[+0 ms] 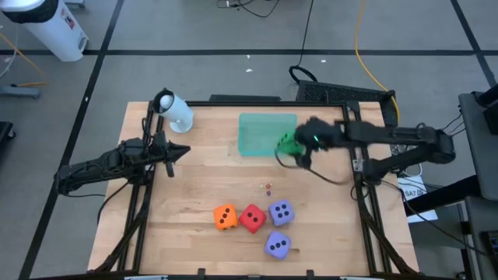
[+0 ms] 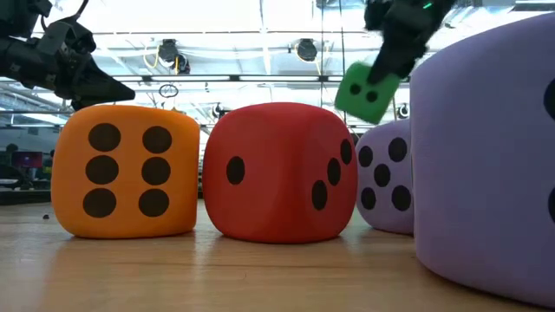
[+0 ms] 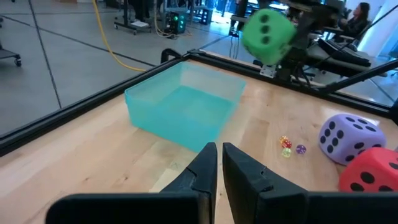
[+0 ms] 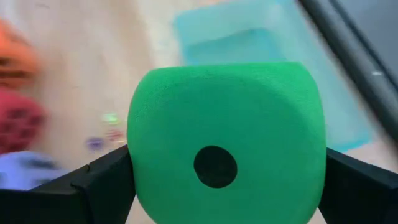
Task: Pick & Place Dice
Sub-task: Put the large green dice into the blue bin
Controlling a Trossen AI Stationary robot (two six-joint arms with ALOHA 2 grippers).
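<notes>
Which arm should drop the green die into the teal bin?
Right. The right gripper already holds the green die at the teal bin edge; the left gripper waits shut and empty, farther off.

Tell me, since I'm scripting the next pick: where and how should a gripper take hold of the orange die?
Grip the orange die from straight above, fingers on its near and far faces. The red die sits close on one side, so the other pair of faces is likely too crowded. It rests flat on the table, and its flat parallel sides suit a two-finger pinch at mid-height.
</notes>
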